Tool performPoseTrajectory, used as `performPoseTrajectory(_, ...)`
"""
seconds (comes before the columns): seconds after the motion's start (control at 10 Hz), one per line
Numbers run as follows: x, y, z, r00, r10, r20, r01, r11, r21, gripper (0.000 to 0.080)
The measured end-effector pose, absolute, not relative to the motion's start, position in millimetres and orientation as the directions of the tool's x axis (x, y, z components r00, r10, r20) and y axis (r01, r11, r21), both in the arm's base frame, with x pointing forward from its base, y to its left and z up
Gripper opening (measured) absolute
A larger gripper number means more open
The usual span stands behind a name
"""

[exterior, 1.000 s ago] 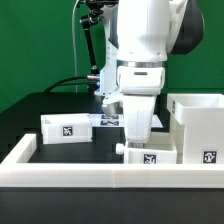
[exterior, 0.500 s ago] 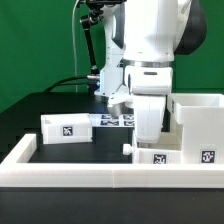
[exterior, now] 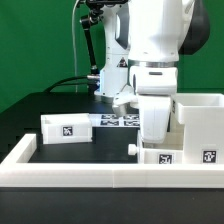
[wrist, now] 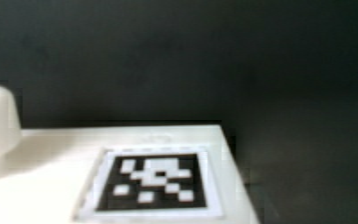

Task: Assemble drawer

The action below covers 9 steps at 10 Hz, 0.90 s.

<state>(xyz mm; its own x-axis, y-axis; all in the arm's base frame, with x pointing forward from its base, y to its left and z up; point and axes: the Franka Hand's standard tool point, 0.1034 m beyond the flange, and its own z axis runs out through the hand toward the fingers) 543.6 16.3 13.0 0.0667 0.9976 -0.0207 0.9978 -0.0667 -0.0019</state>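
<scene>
exterior view has the claw (exterior: 150,144) low, right of centre in the frame, hanging directly over a small tray (exterior: 166,157). that tray sits on the bench (exterior: 30,108) just beside the big box (exterior: 200,125) at the right edge; whether the two touch i cannot tell. the white hand hides the fingers, so i cannot tell if the claw is released or clenched. wrist view agrees on the closeness: the tray's flat white face and its tag (wrist: 155,182) take up much of the picture, blurred. the second tray (exterior: 66,128) lies well apart at middle left, the marker board (exterior: 118,120) behind it, the rail (exterior: 90,173) along the bottom.

i judge the small tray is being slid toward the big box. sliding too far would shove the light tray into the rail or box. a finger could also snag the box wall. an off-centre pinch would let the tray tilt as it slides.
</scene>
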Motion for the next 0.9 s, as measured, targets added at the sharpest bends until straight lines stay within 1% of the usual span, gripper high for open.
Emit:
performPoseTrajectory(0.5,542.9,14.6,12.4,0.089,0.996,-0.022,0.996,-0.089,-0.004,0.0042)
performPoseTrajectory(0.6,542.9,14.2,12.4,0.090,0.996,-0.022,0.996,-0.090,-0.004,0.0224)
performPoseTrajectory(0.7,543.0,13.0,12.5,0.092,0.995,-0.022,0.996,-0.092,-0.004,0.0359)
performPoseTrajectory(0.8,543.7,12.9,13.9,0.099,0.995,-0.021,0.995,-0.099,0.000,0.0359)
performPoseTrajectory(0.9,545.3,13.0,17.5,0.101,0.995,-0.021,0.995,-0.101,0.005,0.0542)
